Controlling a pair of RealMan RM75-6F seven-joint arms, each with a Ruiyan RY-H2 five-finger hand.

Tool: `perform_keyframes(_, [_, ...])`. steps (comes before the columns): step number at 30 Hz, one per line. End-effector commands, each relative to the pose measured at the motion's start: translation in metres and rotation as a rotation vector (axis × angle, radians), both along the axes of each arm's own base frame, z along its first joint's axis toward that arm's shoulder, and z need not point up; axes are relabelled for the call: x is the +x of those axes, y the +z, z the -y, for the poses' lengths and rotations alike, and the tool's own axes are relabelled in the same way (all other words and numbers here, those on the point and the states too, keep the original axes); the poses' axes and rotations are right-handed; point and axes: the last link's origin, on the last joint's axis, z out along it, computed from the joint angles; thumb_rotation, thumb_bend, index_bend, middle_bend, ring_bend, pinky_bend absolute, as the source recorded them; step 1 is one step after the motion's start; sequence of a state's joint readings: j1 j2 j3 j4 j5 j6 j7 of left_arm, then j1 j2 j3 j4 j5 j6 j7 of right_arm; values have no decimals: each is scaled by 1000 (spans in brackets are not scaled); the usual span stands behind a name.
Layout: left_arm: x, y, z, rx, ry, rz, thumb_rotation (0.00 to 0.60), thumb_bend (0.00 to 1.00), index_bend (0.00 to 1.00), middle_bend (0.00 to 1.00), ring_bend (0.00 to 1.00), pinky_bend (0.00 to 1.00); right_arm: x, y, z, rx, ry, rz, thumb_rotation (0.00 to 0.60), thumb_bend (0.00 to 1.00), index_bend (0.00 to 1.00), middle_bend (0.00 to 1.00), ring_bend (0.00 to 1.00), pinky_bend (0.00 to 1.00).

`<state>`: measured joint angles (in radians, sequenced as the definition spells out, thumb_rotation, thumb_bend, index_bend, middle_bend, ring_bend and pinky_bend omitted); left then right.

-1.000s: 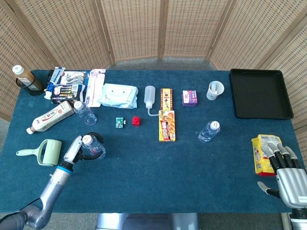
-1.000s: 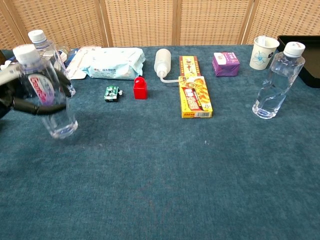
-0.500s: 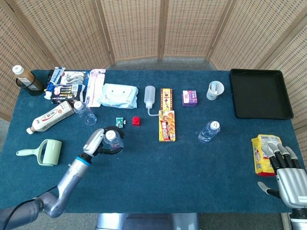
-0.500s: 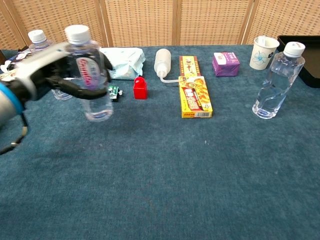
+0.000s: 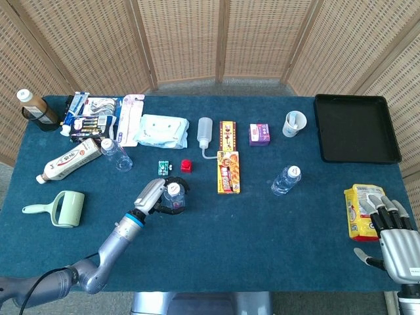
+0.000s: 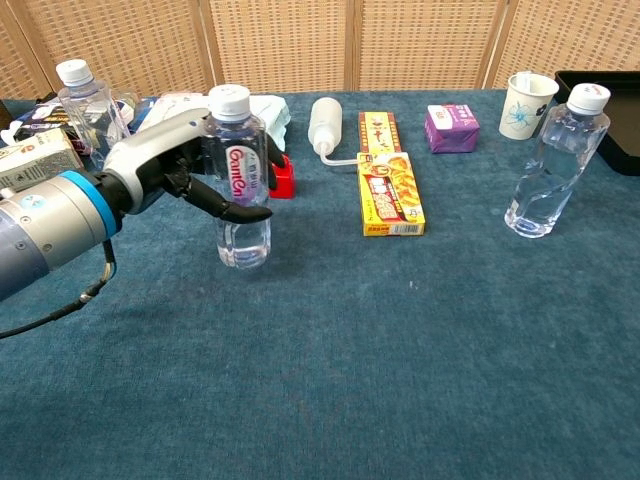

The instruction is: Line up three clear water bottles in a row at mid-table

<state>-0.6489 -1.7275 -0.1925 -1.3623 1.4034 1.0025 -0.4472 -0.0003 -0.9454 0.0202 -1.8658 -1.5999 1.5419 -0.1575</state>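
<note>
- Bottle [image 6: 240, 188] held in the left robot hand [image 6: 185, 180]: fingers wrap the labelled upper body just under the white cap; it stands upright with its base at or just above the blue counter [image 6: 400, 360], near the middle and a little toward 9 o'clock
- Second clear bottle [image 6: 549, 165] stands free toward 3 o'clock, near the paper cup [image 6: 524, 104]; a third clear bottle [image 6: 88, 98] stands at about 10 o'clock, beside the toothpaste box [image 5: 69, 159]
- Right robot hand [image 5: 392, 234] rests at the 4 o'clock edge, fingers spread and holding nothing, just beside a yellow snack bag [image 5: 357, 209]
- Handling, as a judgement: thin clear plastic, likely light and easily dented; the smooth wall could slip, so a mid-body wrap around the label band looks safest, gentle enough not to crush; the tall narrow shape would tip if set down tilted
- Water level cannot be told for sure, so neither can the weight
- Writing: the held bottle's label is white with a pink-red logo, reading roughly "Ganten", only partly visible behind the fingers
- The yellow box [image 6: 390, 192] at the centre carries print too small to read
</note>
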Motion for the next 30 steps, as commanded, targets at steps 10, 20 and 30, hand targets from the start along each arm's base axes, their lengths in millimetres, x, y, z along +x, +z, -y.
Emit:
perform_keyframes(10, [7, -15, 1, -28, -18, -60, 600, 202, 383, 401, 238, 406, 0, 2, 0, -5, 1, 6, 600, 0, 127, 71, 38, 35])
perform_keyframes(20, [2, -7, 5, 5, -50, -60, 600, 180, 0, 0, 0, 208, -1, 5, 0, -16, 1, 6, 600, 15, 127, 71, 38, 36])
perform_keyframes(30, [-32, 17, 18, 53, -57, -97, 600, 172, 0, 0, 0, 178, 2, 6, -2, -11, 16, 15, 600, 15, 127, 71, 38, 36])
